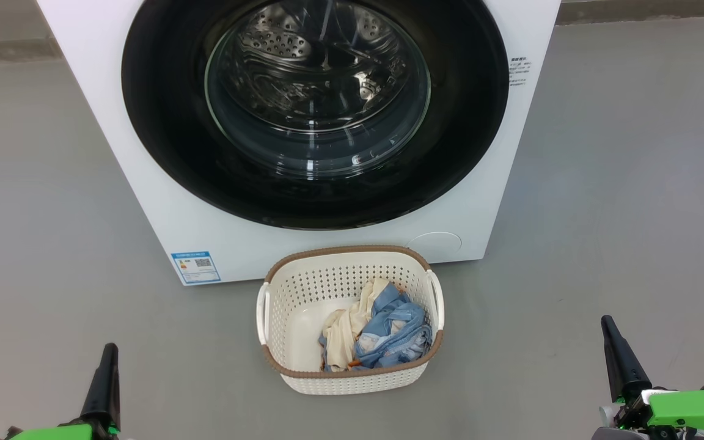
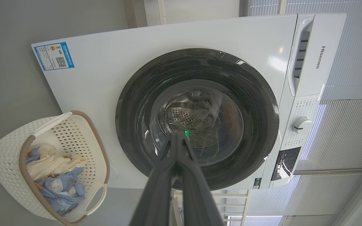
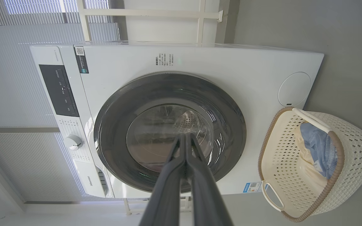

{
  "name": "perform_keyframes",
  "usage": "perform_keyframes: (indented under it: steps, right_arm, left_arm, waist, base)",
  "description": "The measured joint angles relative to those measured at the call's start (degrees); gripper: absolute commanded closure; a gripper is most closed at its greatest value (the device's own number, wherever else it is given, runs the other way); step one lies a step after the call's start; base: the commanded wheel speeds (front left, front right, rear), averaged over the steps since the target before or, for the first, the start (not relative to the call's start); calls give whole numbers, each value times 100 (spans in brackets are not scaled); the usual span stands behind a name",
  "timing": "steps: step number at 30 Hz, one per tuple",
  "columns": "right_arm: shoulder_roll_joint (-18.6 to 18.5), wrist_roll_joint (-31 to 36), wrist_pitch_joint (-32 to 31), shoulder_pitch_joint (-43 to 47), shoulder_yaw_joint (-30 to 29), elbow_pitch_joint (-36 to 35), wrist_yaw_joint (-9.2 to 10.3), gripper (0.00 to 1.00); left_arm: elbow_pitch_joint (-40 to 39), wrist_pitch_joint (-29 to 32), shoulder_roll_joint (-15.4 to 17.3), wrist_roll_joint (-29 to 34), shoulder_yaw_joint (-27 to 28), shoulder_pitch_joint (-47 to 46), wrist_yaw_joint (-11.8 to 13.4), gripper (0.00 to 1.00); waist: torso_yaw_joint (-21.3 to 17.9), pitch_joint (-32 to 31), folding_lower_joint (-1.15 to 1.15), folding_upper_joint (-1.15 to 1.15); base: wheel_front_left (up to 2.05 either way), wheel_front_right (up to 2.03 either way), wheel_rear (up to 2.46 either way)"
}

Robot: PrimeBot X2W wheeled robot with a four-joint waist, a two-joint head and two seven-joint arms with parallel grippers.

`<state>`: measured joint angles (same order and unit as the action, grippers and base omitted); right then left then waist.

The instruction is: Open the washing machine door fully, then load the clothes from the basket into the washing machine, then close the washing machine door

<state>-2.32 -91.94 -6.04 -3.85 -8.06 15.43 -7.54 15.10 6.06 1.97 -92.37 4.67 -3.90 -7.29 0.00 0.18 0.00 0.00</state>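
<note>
2 grippers: left gripper + right gripper, both pinched closed, empty | 1 washing machine door shut, ahead of the fingertips | 1 basket, 1 clothes bundle inside, between them

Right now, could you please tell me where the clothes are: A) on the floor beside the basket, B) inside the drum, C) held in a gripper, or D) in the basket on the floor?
D: the clothes lie inside the basket, which stands on the floor in front of the washing machine, and the washing machine door is shut.
</note>
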Motion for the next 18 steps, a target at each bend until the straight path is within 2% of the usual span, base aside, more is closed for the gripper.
perform_keyframes:
  steps: [18]
  right_arm:
    - [0, 0, 0, 0, 0, 0, 0, 100]
  left_arm:
    - [0, 0, 0, 0, 0, 0, 0, 100]
  waist:
    - [0, 0, 0, 0]
  base:
    - [0, 0, 0]
